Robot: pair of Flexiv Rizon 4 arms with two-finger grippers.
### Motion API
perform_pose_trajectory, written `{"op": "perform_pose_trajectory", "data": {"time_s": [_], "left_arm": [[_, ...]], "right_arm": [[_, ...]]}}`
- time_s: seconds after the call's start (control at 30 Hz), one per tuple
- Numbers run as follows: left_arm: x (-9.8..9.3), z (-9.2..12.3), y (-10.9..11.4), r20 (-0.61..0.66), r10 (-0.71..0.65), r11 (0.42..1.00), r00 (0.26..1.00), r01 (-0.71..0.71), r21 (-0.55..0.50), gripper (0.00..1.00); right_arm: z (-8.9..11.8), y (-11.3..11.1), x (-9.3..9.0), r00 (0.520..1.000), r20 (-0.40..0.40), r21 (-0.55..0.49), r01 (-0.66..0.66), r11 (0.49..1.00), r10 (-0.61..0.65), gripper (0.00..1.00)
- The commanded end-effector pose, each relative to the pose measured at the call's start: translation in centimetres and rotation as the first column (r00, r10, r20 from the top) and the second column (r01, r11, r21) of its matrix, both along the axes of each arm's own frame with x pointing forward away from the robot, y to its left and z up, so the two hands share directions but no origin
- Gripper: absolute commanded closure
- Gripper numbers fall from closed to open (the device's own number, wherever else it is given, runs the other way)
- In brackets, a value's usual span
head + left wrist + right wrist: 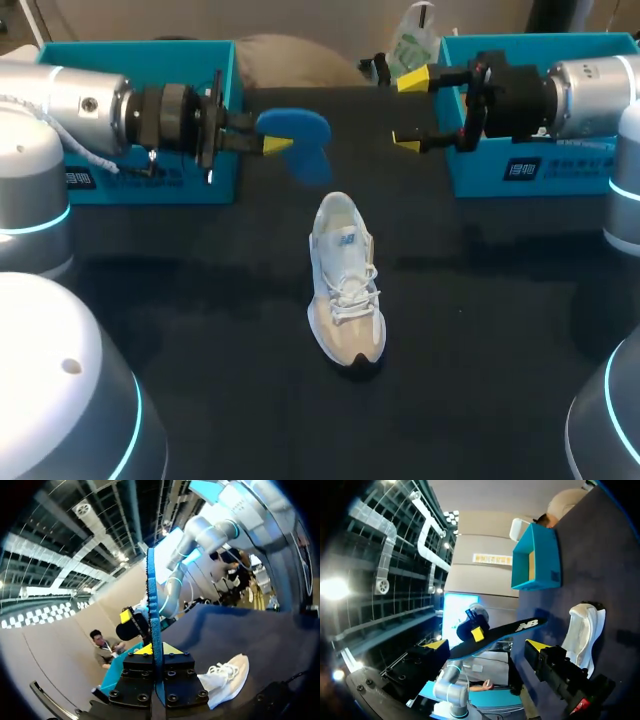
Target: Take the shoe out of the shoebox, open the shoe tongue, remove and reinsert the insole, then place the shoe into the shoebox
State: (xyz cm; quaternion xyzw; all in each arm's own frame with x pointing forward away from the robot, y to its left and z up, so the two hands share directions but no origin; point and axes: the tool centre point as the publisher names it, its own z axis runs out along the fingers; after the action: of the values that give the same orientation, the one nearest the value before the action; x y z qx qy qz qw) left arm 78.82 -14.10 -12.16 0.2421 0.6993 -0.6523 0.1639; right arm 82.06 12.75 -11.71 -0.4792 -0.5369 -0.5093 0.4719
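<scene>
Insole thin, light, probably floppy: left gripper pinches one end; right gripper spread wide, empty.

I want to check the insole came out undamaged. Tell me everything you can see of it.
The insole is thin, foot-shaped and looks like foam: blue from above, its other face dark with a pale mark. It looks unbent. It is out of the shoe, held in the air between the shut fingers of the left gripper. Nothing else touches it.
</scene>
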Motion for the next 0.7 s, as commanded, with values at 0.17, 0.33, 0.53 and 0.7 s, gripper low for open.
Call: {"op": "perform_pose_trajectory", "data": {"time_s": [0.17, 0.33, 0.53, 0.7], "left_arm": [[0.37, 0.35, 0.05, -0.592, -0.041, 0.999, 0.805, 0.016, -0.047, 1.00], [0.37, 0.35, 0.05, -0.592, -0.041, 0.999, 0.805, 0.016, -0.047, 1.00], [0.37, 0.35, 0.05, -0.592, -0.041, 0.999, 0.805, 0.016, -0.047, 1.00], [1.10, 0.54, 0.35, -0.808, -0.055, 0.998, 0.586, 0.017, -0.056, 1.00]], "right_arm": [[0.00, 0.08, -0.03, 1.000, 0.000, -0.001, 0.002, 1.000, -0.002, 0.00], [0.00, 0.08, -0.03, 1.000, 0.000, -0.001, 0.002, 1.000, -0.002, 0.00], [0.00, 0.08, -0.03, 1.000, 0.000, -0.001, 0.002, 1.000, -0.002, 0.00], [0.00, 0.08, -0.03, 1.000, 0.000, -0.001, 0.002, 1.000, -0.002, 0.00]]}}
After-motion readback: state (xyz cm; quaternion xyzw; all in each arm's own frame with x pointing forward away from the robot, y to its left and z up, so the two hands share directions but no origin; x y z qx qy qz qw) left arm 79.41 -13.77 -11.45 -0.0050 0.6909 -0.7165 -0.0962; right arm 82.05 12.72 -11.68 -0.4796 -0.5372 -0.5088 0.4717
